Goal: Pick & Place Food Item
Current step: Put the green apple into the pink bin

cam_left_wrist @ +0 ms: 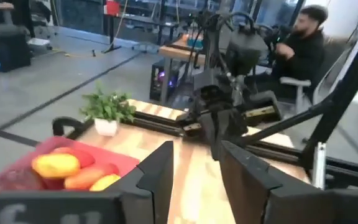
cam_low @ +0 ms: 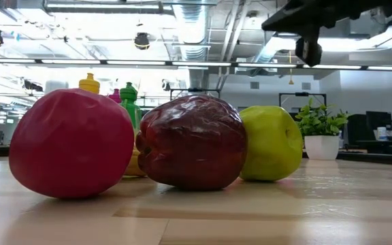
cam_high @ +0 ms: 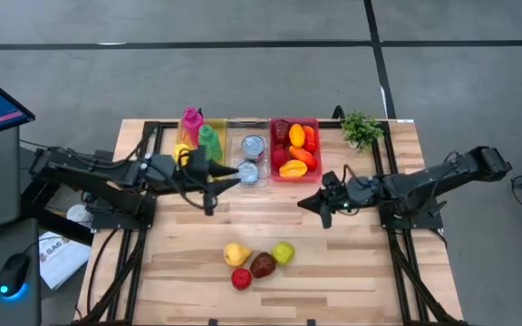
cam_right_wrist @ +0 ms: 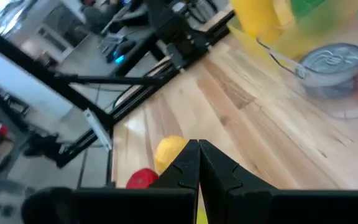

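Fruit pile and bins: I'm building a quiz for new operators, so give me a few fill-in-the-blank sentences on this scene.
1. The loose fruit pile near the table's front edge holds ____ pieces.
2. The peppers lie in the ____ bin.
3. The clear bin holds two metal ____.
4. The right gripper has its jaws ____, holding nothing.

Missing words: four; red; cans; shut

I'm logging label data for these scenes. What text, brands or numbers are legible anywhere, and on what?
Nothing reads cleanly.
White paper left of the table: red printed mark, too small to read.
Pale letters at the bottom edge of the left wrist view: blurred and cut off.
Cans in the clear bin: plain lids only.
Bottles: no label visible.
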`<action>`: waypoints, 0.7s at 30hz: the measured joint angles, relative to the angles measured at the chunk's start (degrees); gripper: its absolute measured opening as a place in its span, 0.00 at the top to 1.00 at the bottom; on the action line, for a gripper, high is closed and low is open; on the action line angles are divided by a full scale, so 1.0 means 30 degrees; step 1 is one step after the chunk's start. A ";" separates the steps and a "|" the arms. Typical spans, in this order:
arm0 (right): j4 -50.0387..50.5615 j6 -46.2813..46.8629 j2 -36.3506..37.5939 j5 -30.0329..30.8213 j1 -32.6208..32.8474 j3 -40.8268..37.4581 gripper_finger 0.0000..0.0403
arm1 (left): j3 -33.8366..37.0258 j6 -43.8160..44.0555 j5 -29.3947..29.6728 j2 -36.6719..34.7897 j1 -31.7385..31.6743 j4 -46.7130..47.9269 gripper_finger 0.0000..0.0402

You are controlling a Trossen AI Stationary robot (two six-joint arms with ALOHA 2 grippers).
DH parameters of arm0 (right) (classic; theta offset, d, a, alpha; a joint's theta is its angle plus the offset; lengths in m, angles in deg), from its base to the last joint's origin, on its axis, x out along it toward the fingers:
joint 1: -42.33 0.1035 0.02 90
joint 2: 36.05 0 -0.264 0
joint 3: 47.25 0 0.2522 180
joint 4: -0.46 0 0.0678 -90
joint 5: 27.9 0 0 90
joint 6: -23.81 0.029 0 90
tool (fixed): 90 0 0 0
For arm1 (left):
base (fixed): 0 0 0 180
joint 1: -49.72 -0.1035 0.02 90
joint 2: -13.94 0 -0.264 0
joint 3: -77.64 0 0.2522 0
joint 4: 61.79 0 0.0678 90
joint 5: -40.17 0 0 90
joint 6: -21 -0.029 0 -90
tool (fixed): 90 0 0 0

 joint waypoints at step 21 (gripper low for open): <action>1.0081 0.8352 -0.9719 0.4568 0.4935 0.9114 1.00 | 0.8229 0.2989 -0.0523 -0.6352 0.0311 -0.6066 0.84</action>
